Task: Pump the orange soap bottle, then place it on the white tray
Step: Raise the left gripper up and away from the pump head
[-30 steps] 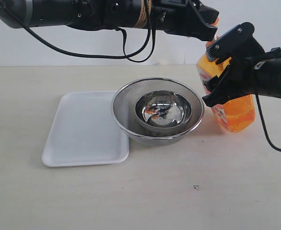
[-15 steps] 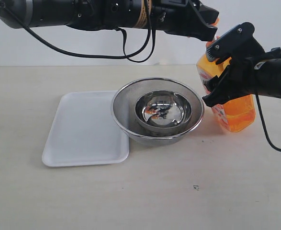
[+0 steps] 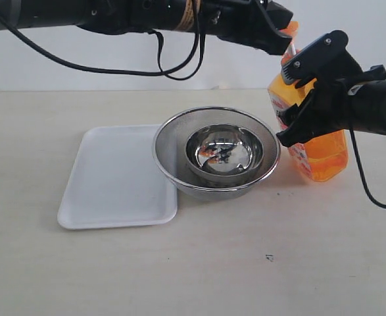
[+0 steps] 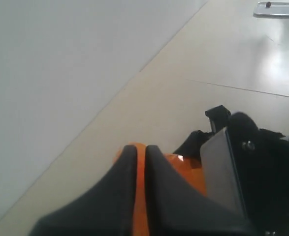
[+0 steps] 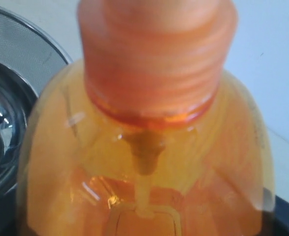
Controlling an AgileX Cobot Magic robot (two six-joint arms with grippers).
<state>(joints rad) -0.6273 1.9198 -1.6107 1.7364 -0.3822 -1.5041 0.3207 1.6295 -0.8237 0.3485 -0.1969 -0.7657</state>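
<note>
left fingers (image 4: pixel 118 196) pinched together right over the orange pump top, right fingers (image 3: pixel 317 51) clamped round the bottle (image 3: pixel 324 155), which sits roughly upright at the right of the bench (image 3: pixel 245 263), just beside the strainer (image 3: pixel 179 179), tray (image 3: pixel 114 178) way over on the strainer's other side

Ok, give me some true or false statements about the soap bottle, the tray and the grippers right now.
1. The orange soap bottle lies on the white tray. False: it is off the tray, on the far side of the mesh strainer bowl.
2. The right gripper clasps the bottle's body. True.
3. A smaller steel bowl sits inside the strainer. True.
4. The left gripper hovers over the tray. False: it is at the bottle's top.
</note>
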